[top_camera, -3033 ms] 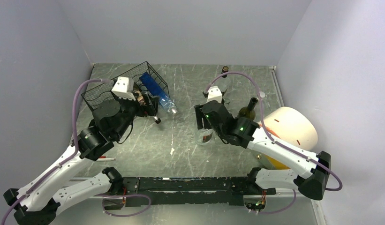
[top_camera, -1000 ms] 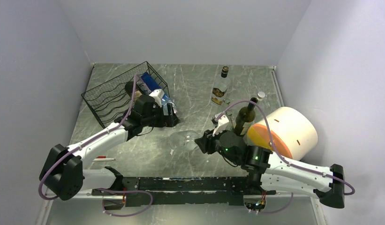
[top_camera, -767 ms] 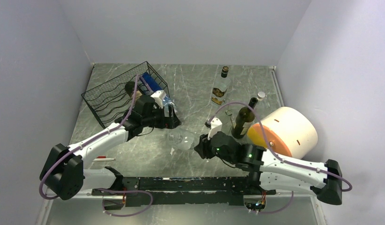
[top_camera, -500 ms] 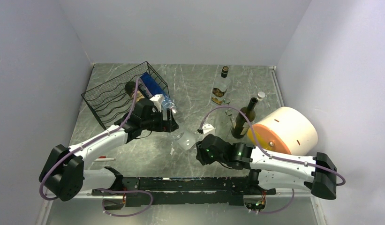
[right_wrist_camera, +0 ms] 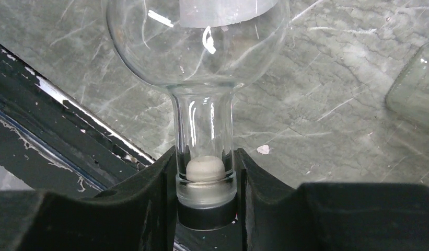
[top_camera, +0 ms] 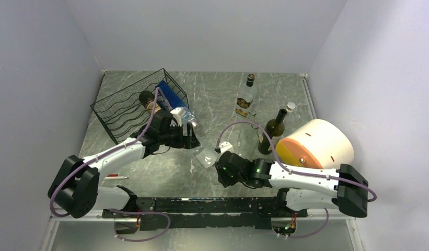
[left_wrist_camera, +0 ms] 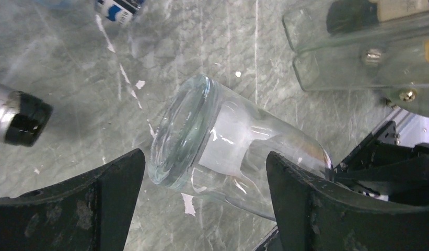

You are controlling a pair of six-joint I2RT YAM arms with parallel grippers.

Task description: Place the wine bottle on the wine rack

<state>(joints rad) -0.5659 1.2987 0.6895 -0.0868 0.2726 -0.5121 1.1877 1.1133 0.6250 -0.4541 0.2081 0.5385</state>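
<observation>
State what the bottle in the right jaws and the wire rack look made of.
The clear bottle: glass, glossy; the tabletop shows through it and sharp highlights streak it. The wine rack: thin black wire, likely coated metal; finish too small to judge.

All 3 views are bright and evenly lit from above, with no hard shadows. In the top view the table [top_camera: 217, 94] has a pale sheen across its middle, and the walls [top_camera: 39, 78] splay outward toward the frame edges from the wide lens. In the left wrist view the clear glass bottle [left_wrist_camera: 222, 151] shows small white glints and a soft shadow beside its base. The table's veining is sharp, while the 2 fingers [left_wrist_camera: 113, 198] of the left gripper [left_wrist_camera: 204, 162] are dark and slightly soft. In the right wrist view bright streaks of glare cross the bottle's shoulder. The fingers [right_wrist_camera: 144, 209] of the right gripper [right_wrist_camera: 205, 157] are near-black and blurred.
</observation>
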